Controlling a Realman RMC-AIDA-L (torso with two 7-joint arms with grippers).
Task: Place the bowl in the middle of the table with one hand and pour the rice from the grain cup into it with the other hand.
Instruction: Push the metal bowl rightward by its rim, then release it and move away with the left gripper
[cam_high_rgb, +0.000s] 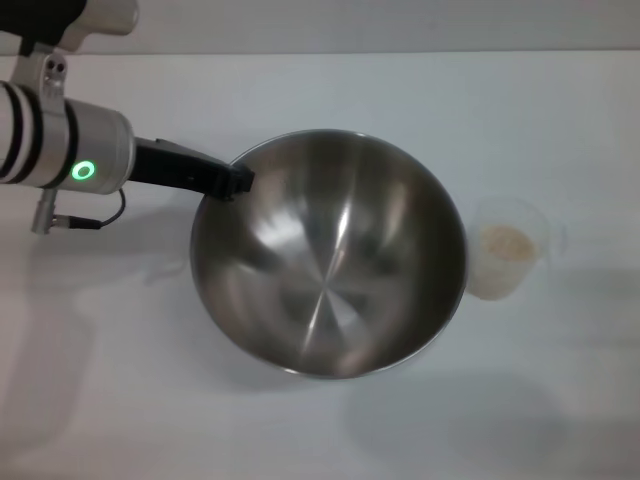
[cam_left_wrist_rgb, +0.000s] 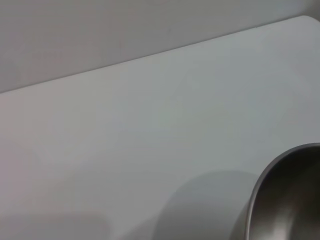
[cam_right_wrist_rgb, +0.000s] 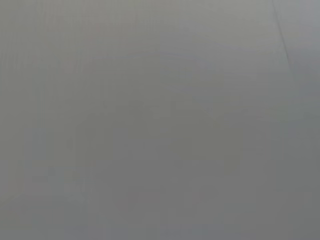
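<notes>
The steel bowl is near the middle of the white table and looks tilted, with its inside empty. My left gripper reaches in from the left and is shut on the bowl's far-left rim. Part of the bowl's rim shows in the left wrist view. The clear grain cup stands upright just to the right of the bowl, with the rice inside it. My right gripper is out of view, and the right wrist view shows only a plain grey surface.
The table's far edge meets a pale wall. Open tabletop lies in front of the bowl and to the left under my left arm.
</notes>
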